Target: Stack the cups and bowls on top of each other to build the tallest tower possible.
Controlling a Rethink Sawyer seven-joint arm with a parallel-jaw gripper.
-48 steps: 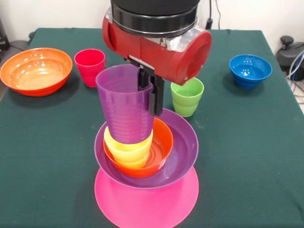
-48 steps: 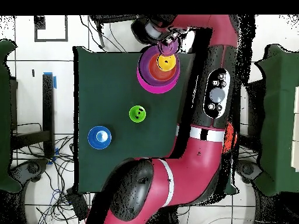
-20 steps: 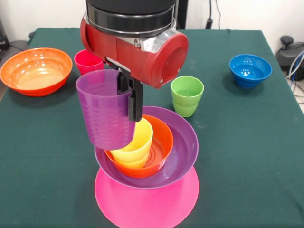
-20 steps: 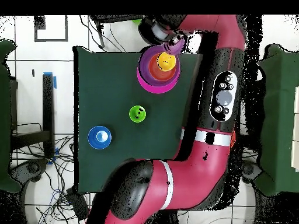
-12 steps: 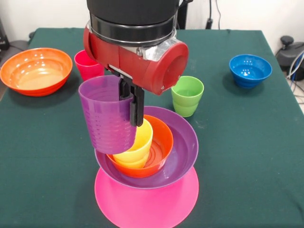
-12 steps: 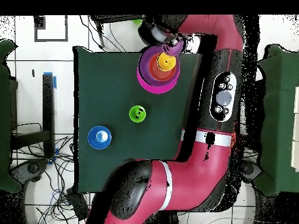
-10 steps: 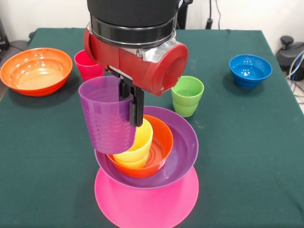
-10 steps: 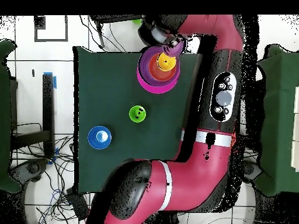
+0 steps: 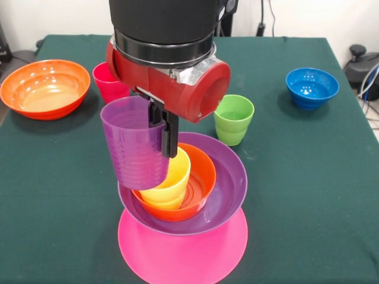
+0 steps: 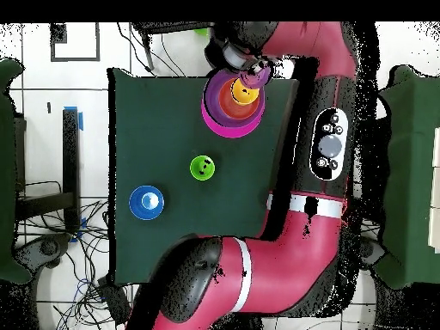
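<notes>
My gripper (image 9: 166, 139) is shut on the right rim of the purple cup (image 9: 135, 148), one finger inside it and one outside. The cup hangs slightly tilted over the left edge of the tower, beside and overlapping the yellow cup (image 9: 173, 175). The yellow cup sits in the small orange bowl (image 9: 202, 177), which lies in the purple bowl (image 9: 230, 177) on the upturned pink bowl (image 9: 183, 251). From overhead, the gripper (image 10: 247, 69) and purple cup (image 10: 253, 79) cover the far side of the tower (image 10: 225, 120).
The red cup (image 9: 104, 80) stands behind the arm, partly hidden. A green cup (image 9: 233, 118) stands right of the tower, a large orange bowl (image 9: 44, 87) at the far left and a small blue bowl (image 9: 312, 87) at the far right. The arm (image 10: 322, 155) spans the table's right side overhead.
The purple cup, earlier resting over the yellow cup, swung out to the left in the gripper. In the last second it has crept slightly right and down.
</notes>
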